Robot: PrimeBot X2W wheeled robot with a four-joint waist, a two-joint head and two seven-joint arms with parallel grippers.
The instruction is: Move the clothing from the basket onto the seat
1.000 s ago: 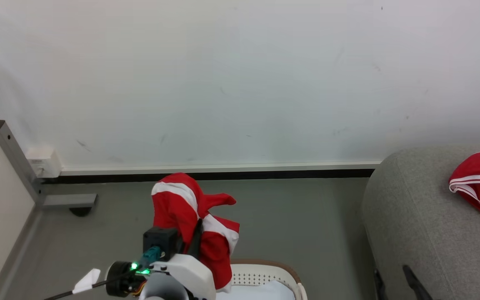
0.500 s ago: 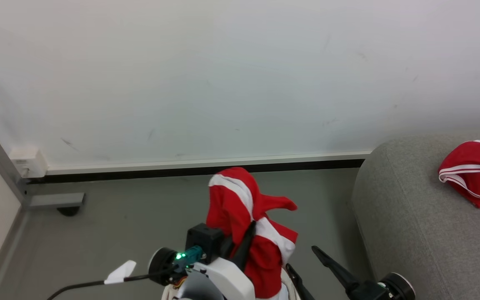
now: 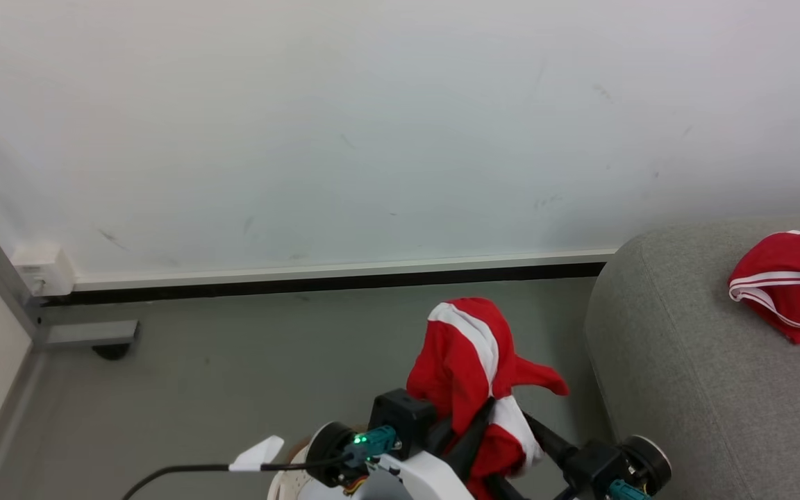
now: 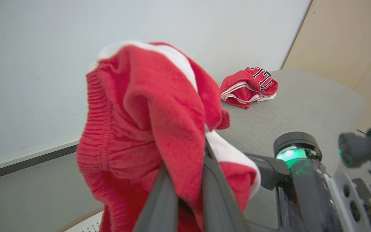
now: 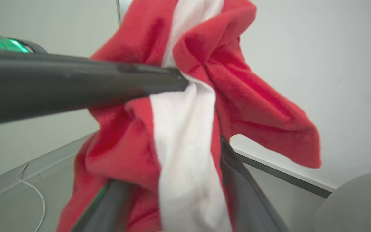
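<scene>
My left gripper (image 3: 473, 437) is shut on a red garment (image 3: 466, 354) with a white band, held up in the air just left of the grey sofa (image 3: 685, 389). The cloth drapes over the left gripper's fingers (image 4: 159, 196). My right gripper (image 3: 511, 451) is open, and its fingers (image 5: 243, 187) straddle the garment's lower folds; their tips are hidden by cloth. A second red jersey (image 3: 789, 285) with white trim and dark lettering (image 4: 262, 75) lies crumpled on the sofa. A sliver of the cream basket (image 4: 85, 224) shows below the garment.
A white wall with a dark baseboard (image 3: 317, 281) runs behind the grey floor (image 3: 233, 375). A grey metal post and foot (image 3: 80, 333) stand at the left. A beige panel (image 4: 340, 42) rises behind the sofa. A cable with a white tag (image 3: 257, 455) trails from my left arm.
The left gripper has carried the red garment to the right, toward the sofa. The right gripper has come up to the cloth and now straddles it. The camera has turned right.
</scene>
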